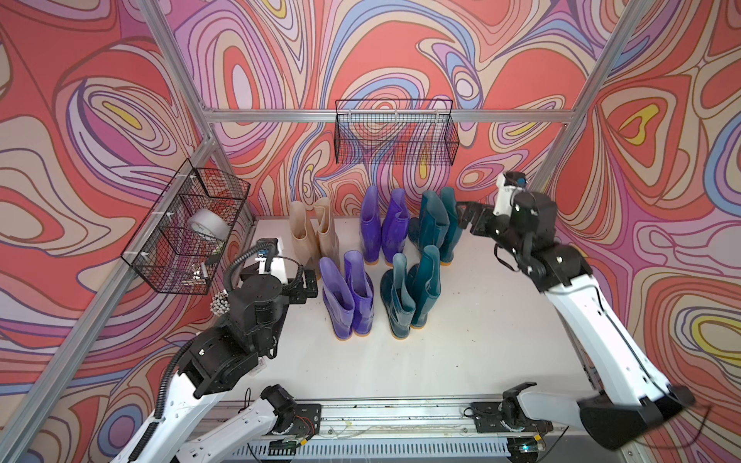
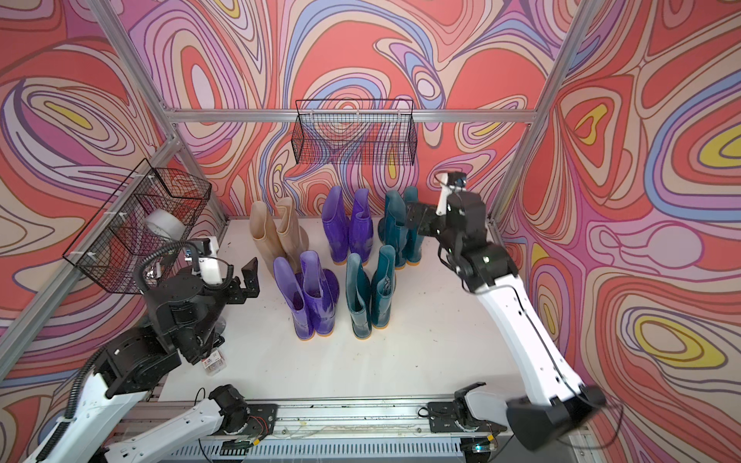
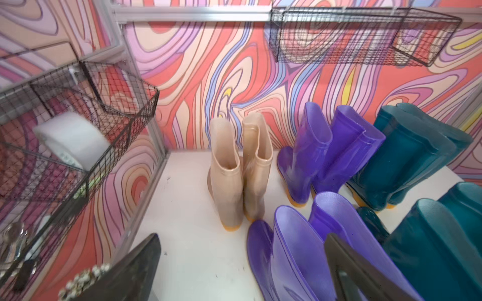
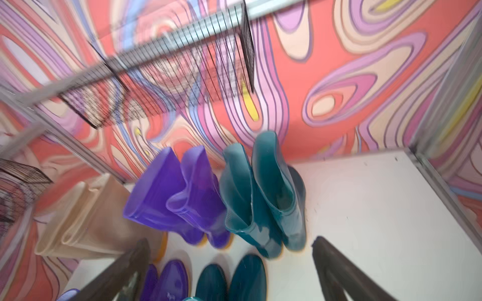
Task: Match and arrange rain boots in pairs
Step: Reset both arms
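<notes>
Against swirl-patterned walls, the white table (image 1: 481, 340) carries the rain boots (image 1: 349, 296) upright in five colour-matched pairs: one beige, two purple, two teal. The left gripper (image 2: 248, 280) and right gripper (image 1: 467, 218) hang spread, holding nothing. We judge the pairing done.

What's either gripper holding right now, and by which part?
Nothing. Left gripper and right gripper are both open and empty; the right is beside the back pair of glossy dark teal rubber boots.
</notes>
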